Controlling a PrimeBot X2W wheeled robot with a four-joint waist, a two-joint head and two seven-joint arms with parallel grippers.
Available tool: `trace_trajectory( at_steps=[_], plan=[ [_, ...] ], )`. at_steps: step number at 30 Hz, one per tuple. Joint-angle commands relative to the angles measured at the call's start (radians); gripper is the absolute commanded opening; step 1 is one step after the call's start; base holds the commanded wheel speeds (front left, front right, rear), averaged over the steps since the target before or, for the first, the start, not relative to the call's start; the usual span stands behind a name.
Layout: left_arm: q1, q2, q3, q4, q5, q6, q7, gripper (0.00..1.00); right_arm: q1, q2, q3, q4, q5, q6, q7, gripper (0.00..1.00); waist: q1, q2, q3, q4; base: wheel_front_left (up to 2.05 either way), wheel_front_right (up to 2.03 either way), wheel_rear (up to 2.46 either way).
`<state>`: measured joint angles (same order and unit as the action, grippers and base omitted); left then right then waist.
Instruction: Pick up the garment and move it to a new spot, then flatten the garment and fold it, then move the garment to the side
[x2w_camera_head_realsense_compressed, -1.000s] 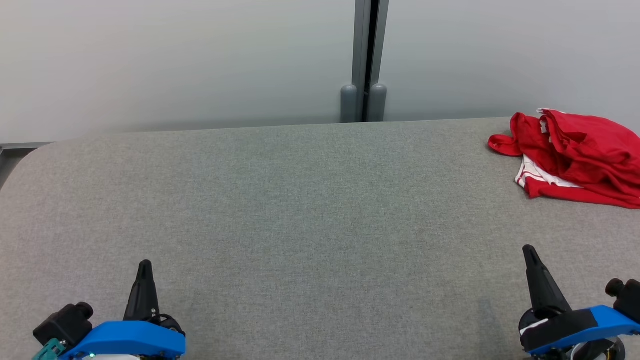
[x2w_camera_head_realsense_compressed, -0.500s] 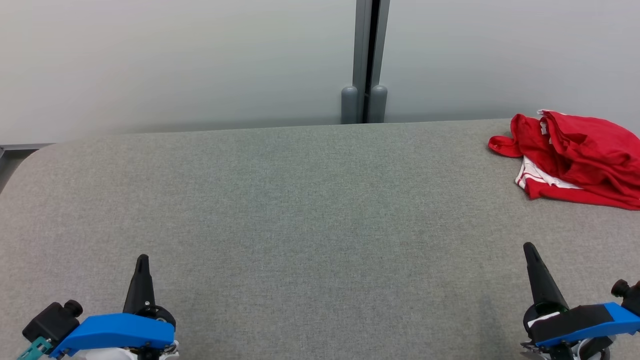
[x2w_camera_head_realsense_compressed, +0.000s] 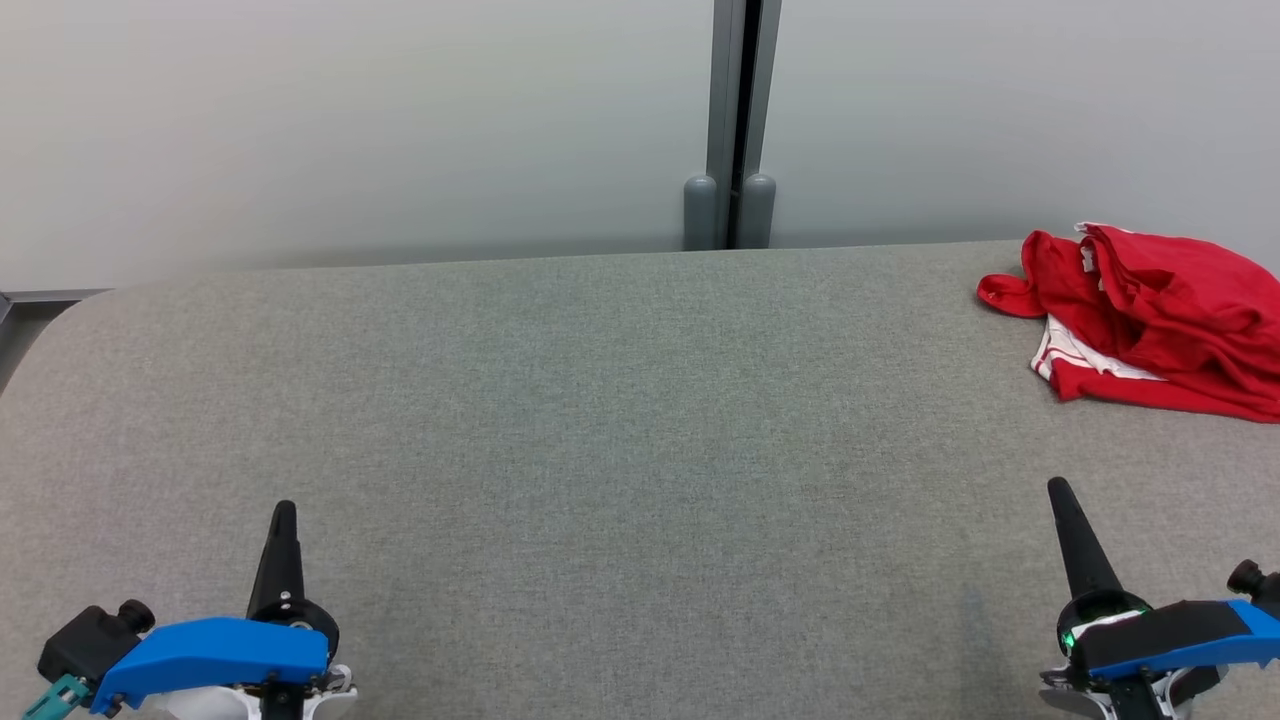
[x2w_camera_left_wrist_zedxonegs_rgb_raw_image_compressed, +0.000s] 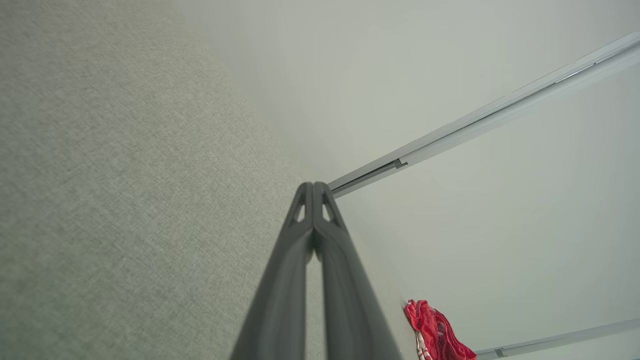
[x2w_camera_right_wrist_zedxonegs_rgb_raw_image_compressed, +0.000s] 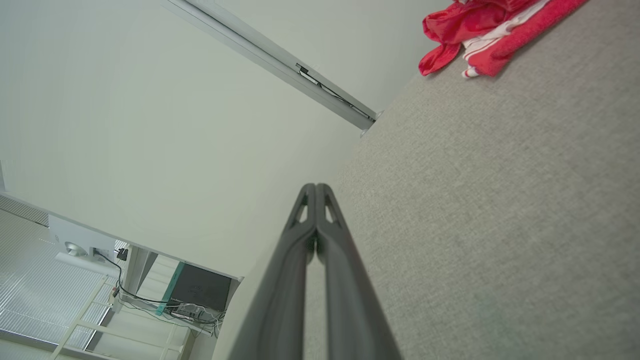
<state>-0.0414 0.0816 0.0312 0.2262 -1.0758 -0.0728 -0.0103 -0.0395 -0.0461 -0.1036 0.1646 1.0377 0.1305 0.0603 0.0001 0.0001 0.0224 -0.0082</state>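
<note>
The garment (x2w_camera_head_realsense_compressed: 1150, 315) is red with white stripes and lies crumpled at the far right of the grey table (x2w_camera_head_realsense_compressed: 600, 400), running off the head view's right edge. It also shows in the left wrist view as a small garment (x2w_camera_left_wrist_zedxonegs_rgb_raw_image_compressed: 437, 335) and in the right wrist view as a garment (x2w_camera_right_wrist_zedxonegs_rgb_raw_image_compressed: 480, 35) at the top right. My left gripper (x2w_camera_head_realsense_compressed: 284, 512) hovers at the near left, shut with nothing in it, fingers (x2w_camera_left_wrist_zedxonegs_rgb_raw_image_compressed: 313, 240) pressed together. At the near right, well short of the garment, my right gripper (x2w_camera_head_realsense_compressed: 1058, 490) is shut and empty too, fingers (x2w_camera_right_wrist_zedxonegs_rgb_raw_image_compressed: 316, 235) closed.
A pale wall with a grey vertical post (x2w_camera_head_realsense_compressed: 737, 120) stands right behind the table's far edge. The table's rounded left corner (x2w_camera_head_realsense_compressed: 60, 320) drops off at the left. Beyond it, a desk with cables (x2w_camera_right_wrist_zedxonegs_rgb_raw_image_compressed: 195, 295) shows in the right wrist view.
Both grippers have slid slightly up away from the near edge in the head view and rolled a little. The garment has not moved.
</note>
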Motion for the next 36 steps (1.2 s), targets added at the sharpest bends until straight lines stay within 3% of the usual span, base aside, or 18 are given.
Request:
trace_trajectory(
  at_steps=[1, 36],
  plan=[
    [-0.022, -0.001, 0.011, -0.006, -0.025, -0.009, 0.006, 0.00, -0.026, -0.005, -0.003, -0.004, 0.028, 0.000, 0.003, 0.00, 0.0000, -0.0001, 0.000, 0.000, 0.00, 0.00, 0.00],
    [-0.053, -0.019, 0.056, 0.010, -0.338, -0.041, 0.080, 0.00, -0.057, -0.006, -0.009, 0.049, 0.364, 0.000, 0.034, 0.00, 0.0000, -0.0001, -0.011, 0.005, 0.00, 0.00, 0.00]
  ],
)
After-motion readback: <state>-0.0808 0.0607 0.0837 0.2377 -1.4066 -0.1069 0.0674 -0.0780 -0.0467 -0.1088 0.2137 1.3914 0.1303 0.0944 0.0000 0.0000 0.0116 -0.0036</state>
